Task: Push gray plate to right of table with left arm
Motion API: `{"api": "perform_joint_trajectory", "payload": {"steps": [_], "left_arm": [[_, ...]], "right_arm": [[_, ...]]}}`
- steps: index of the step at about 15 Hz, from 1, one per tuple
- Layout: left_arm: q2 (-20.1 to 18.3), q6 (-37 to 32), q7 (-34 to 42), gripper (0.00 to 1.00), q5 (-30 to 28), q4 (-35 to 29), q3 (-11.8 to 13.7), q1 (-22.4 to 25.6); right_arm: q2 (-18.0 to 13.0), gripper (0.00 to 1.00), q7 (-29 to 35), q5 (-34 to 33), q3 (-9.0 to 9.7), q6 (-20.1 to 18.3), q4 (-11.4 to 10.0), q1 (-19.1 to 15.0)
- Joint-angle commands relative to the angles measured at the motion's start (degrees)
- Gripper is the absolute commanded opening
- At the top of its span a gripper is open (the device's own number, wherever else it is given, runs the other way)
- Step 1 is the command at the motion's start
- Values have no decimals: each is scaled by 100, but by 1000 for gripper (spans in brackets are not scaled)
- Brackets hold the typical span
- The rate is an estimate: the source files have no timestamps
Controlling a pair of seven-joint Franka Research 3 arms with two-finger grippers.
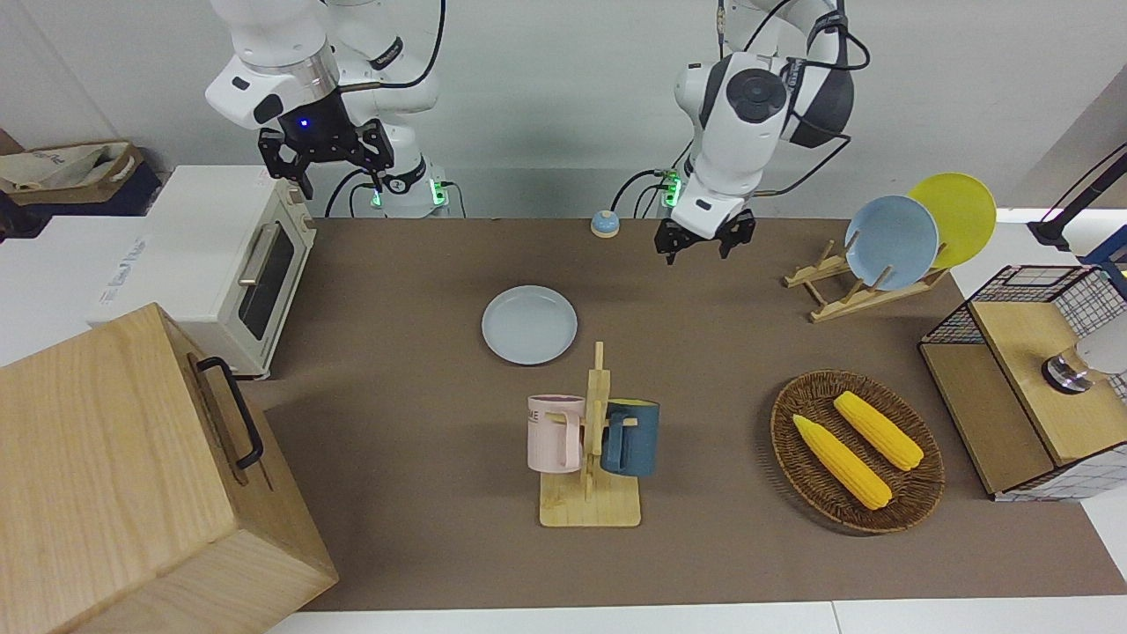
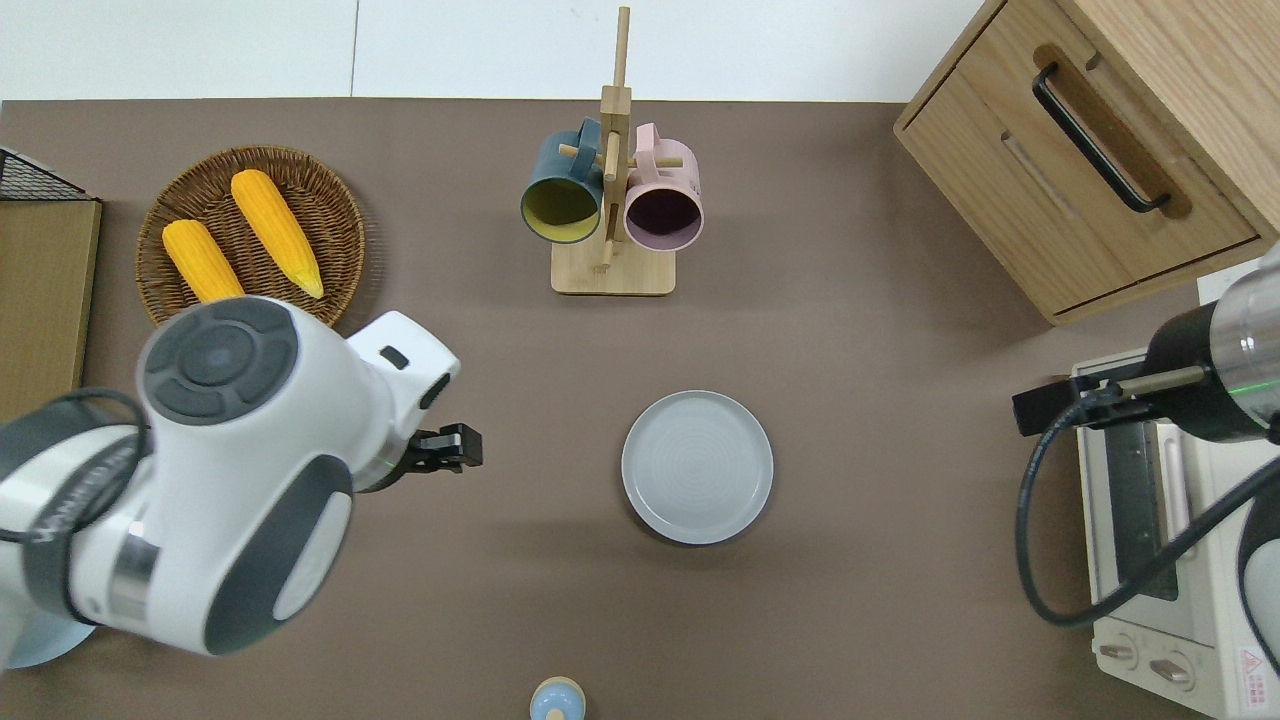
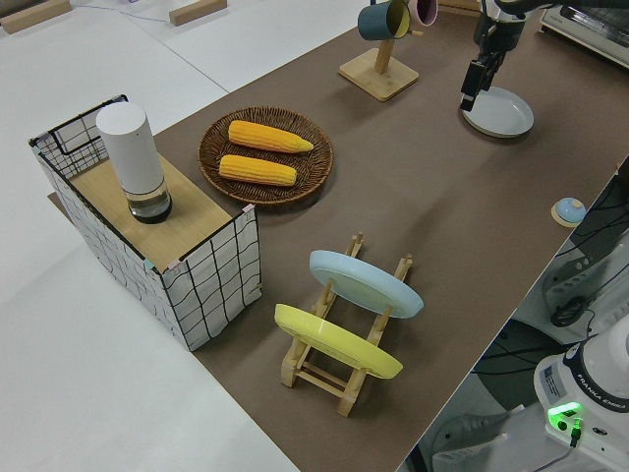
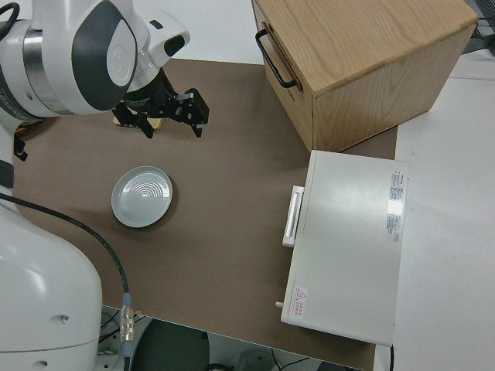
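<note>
The plate [image 2: 697,467] lies mid-table [image 2: 880,400], nearer the robots than the mug rack [image 2: 612,190]. The corn basket [image 2: 330,210] sits toward the left arm's end, the toaster oven [image 2: 1150,560] and cabinet [image 2: 1100,150] toward the right arm's.

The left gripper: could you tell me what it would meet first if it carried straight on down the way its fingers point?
Probably just bare table. The left gripper points down, clear of the gray plate, though the exact spot beneath is uncertain.
</note>
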Motion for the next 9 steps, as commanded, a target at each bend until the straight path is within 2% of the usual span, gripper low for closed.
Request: {"api": "perform_joint_trajectory", "payload": {"steps": [1,6,9], "left_arm": [[10,-647,449,1000,86,509,-45,542],[62,-1113,1204,1000,103,1423,-36,1194],[62,-1105,1591,1000,95,1486,-28,1369]], "right_arm": [[-17,983,74,33,87,-89,50,-113],[-17,983,74,33,87,-89,50,-113],[-17,983,74,33,87,-89,50,-113]]}}
